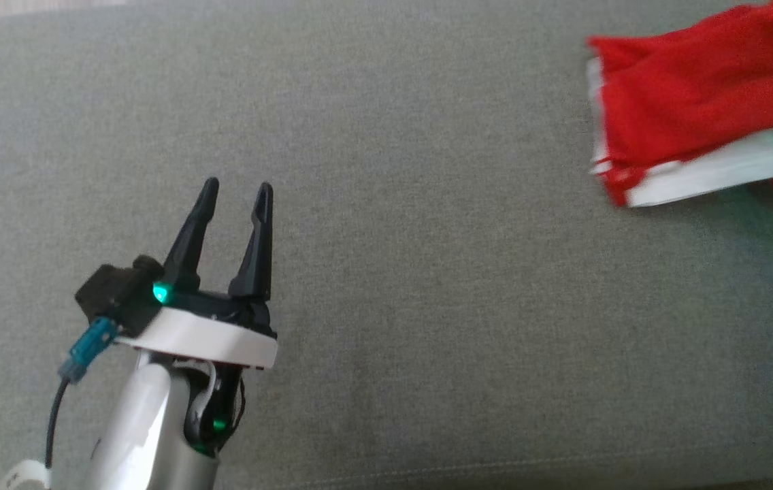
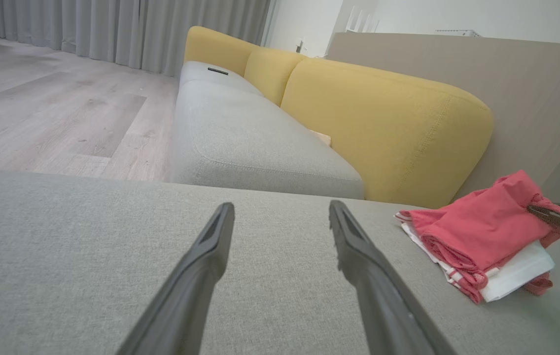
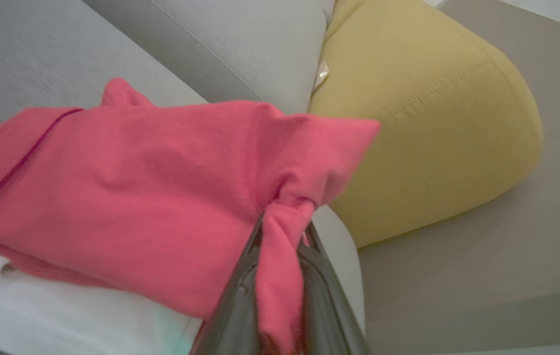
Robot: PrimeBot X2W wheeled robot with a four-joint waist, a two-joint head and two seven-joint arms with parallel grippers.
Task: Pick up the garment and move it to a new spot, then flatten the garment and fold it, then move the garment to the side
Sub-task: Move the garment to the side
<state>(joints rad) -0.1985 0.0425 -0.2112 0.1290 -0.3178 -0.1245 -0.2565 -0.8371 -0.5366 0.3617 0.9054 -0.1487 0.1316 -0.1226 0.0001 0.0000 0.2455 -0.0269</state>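
Note:
The garment (image 1: 693, 102) is a red and white bundle at the far right of the grey cushion (image 1: 427, 272). It lies loosely folded, with a white layer under the red. My right gripper (image 3: 284, 224) is shut on a bunched fold of the garment (image 3: 137, 187) at its right end. In the left wrist view the right gripper (image 2: 539, 212) reaches in from the right edge and pinches the garment (image 2: 477, 231). My left gripper (image 1: 237, 187) stands open at the lower left, well clear of the cloth. Nothing is between the jaws of the left gripper (image 2: 280, 207).
A sofa with a yellow backrest (image 2: 383, 123) and grey seat (image 2: 250, 138) stands just beyond the cushion's far edge. A beige panel (image 2: 531, 98) rises behind the sofa. Wooden floor (image 2: 53, 108) and grey curtains (image 2: 127, 29) lie to the left.

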